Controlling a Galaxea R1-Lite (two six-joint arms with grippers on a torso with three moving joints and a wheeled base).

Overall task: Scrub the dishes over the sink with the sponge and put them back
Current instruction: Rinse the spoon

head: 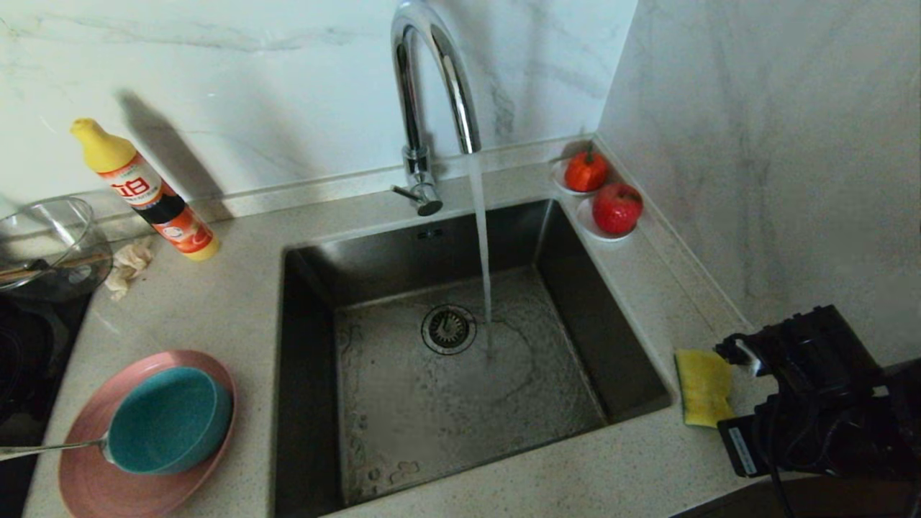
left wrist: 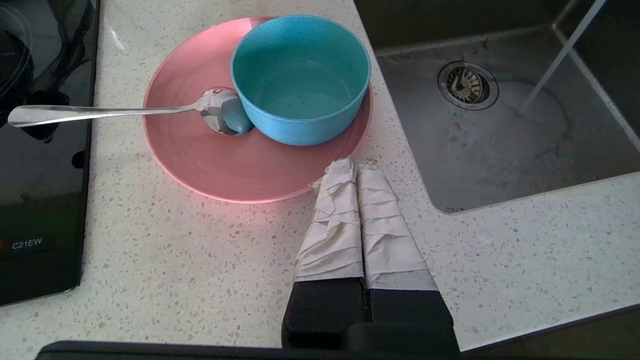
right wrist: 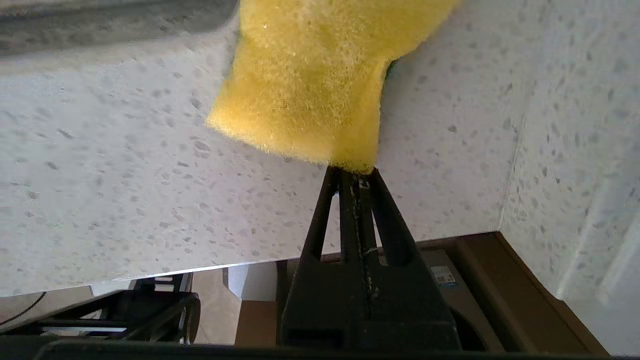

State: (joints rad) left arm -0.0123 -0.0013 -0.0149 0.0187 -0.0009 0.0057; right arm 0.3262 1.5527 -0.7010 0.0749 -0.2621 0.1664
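A pink plate (head: 86,475) lies on the counter left of the sink (head: 403,410), with a teal bowl (head: 169,421) on it and a spoon (head: 50,448) resting beside the bowl. The tap (head: 432,72) runs water into the basin. In the left wrist view, my left gripper (left wrist: 356,162) is shut and empty, its white-wrapped tips just off the plate (left wrist: 240,165) rim, near the bowl (left wrist: 300,75) and spoon (left wrist: 100,112). The yellow sponge (head: 704,387) lies right of the sink. My right gripper (head: 728,354) (right wrist: 352,170) is shut, pinching the sponge (right wrist: 310,80) by its near edge.
A detergent bottle (head: 144,191), a glass bowl (head: 47,241) and a beige cloth scrap (head: 129,262) sit at the back left. A black hob (head: 21,360) borders the plate. Two saucers hold a tomato (head: 586,171) and an apple (head: 616,207) by the right wall.
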